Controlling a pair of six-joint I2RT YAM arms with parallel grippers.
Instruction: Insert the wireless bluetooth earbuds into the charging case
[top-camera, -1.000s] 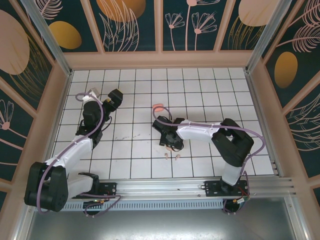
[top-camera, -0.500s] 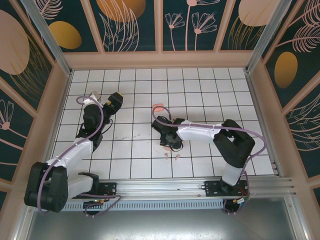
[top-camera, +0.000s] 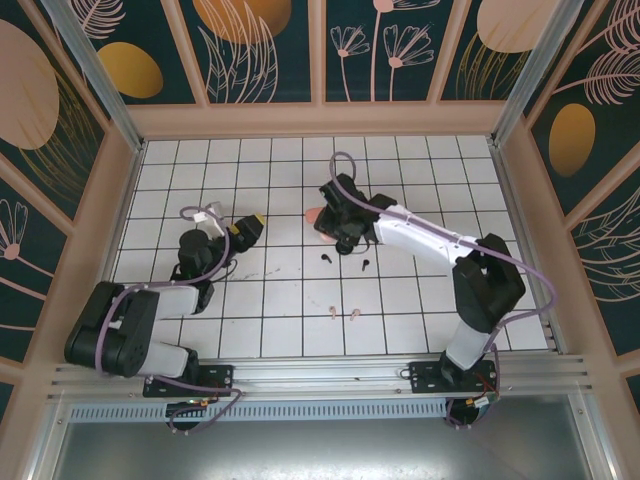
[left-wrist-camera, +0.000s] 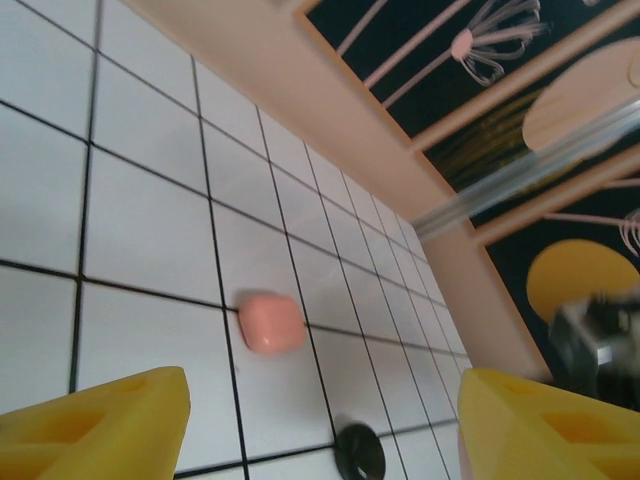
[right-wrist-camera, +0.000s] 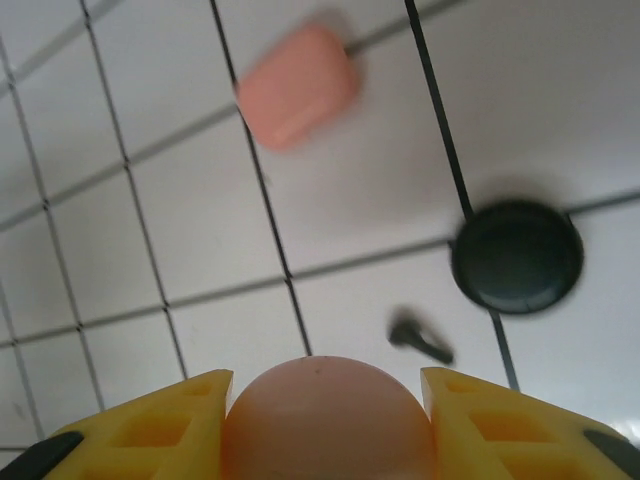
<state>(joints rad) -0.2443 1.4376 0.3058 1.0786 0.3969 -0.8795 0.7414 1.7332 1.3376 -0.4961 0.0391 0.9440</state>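
Note:
My right gripper (right-wrist-camera: 327, 405) is shut on a round pale pink charging case (right-wrist-camera: 327, 420), held well above the tiles at the far middle (top-camera: 345, 236). Ahead of it lie a black earbud (right-wrist-camera: 420, 340), a round black case (right-wrist-camera: 517, 256) and a rounded-rectangular pink case (right-wrist-camera: 297, 85). From above, two black earbuds (top-camera: 327, 259) (top-camera: 364, 264) lie just near of that gripper, and two pale pink earbuds (top-camera: 333, 311) (top-camera: 354, 313) lie closer to the bases. My left gripper (top-camera: 248, 230) is open and holds nothing, its yellow fingers (left-wrist-camera: 100, 425) wide apart, facing the pink case (left-wrist-camera: 270, 321).
Raised peach walls (top-camera: 320, 120) ring the white tiled floor (top-camera: 420, 300). The left arm (top-camera: 190, 270) is folded back over the left tiles. The right arm (top-camera: 440, 240) stretches diagonally from its base to the far middle. The aluminium rail (top-camera: 320, 375) runs along the near edge.
The right arm swung from the centre to the far middle with the round pink case, uncovering two black earbuds. The left arm folded back and its jaws narrowed somewhat.

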